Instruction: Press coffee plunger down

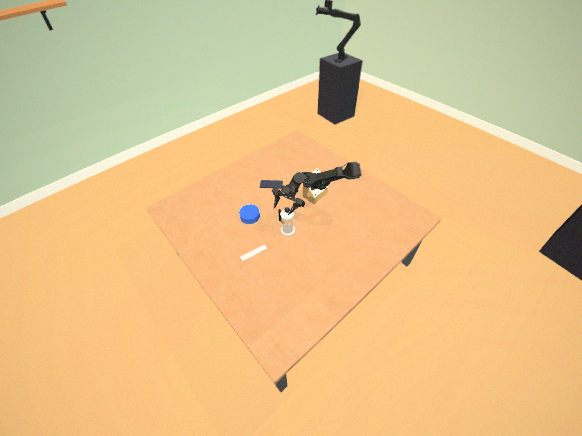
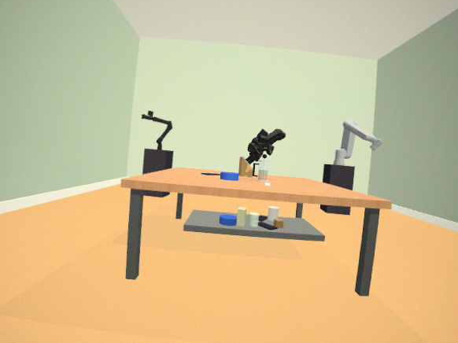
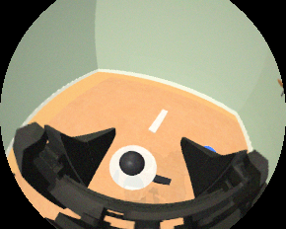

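Observation:
The coffee press (image 1: 287,228) (image 2: 263,175) stands upright on the table, a clear beaker with a white lid (image 3: 120,171) and a black handle (image 2: 254,169) (image 3: 163,180). The black plunger knob (image 2: 264,156) (image 3: 132,163) is a little above the lid, with a short piece of rod showing between them in the exterior view. My gripper (image 1: 282,209) (image 3: 149,136) is wide open at the top of the press. In the wrist view the knob shows between the spread fingers, nearer the left one, with gaps on both sides. The filter inside the beaker is too small to make out.
A blue round container (image 1: 249,214) (image 2: 229,176) (image 3: 209,149) stands beside the press. A white strip (image 1: 253,252) (image 2: 267,184) (image 3: 158,121) lies on the table (image 1: 320,280). A dark flat object (image 1: 270,184) and a wooden block (image 1: 314,197) (image 2: 245,167) are behind, near the arm.

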Robot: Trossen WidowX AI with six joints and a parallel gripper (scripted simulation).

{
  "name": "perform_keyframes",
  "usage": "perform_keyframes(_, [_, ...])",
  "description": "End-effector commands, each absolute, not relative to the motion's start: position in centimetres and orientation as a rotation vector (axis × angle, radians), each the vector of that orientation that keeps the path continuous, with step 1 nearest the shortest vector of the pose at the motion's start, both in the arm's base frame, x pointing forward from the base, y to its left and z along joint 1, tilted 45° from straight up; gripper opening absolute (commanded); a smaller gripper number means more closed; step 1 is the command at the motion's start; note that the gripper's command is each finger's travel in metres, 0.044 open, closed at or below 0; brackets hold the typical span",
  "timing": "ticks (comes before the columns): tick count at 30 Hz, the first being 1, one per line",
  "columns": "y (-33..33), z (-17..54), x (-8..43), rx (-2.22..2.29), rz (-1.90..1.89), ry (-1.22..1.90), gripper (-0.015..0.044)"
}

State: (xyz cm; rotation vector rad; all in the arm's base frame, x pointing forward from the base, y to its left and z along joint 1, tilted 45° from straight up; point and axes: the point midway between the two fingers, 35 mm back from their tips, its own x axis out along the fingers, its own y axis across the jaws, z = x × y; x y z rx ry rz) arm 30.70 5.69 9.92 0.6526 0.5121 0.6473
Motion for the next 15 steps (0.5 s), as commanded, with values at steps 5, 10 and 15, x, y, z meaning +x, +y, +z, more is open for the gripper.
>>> perform_keyframes(5, [1.1,14.9,29.3,0.651,0.656,0.509,0.044])
perform_keyframes(10, [0.7,15.5,28.9,0.656,0.657,0.506,0.044])
perform_keyframes(15, [0.7,15.5,28.9,0.656,0.657,0.506,0.044])
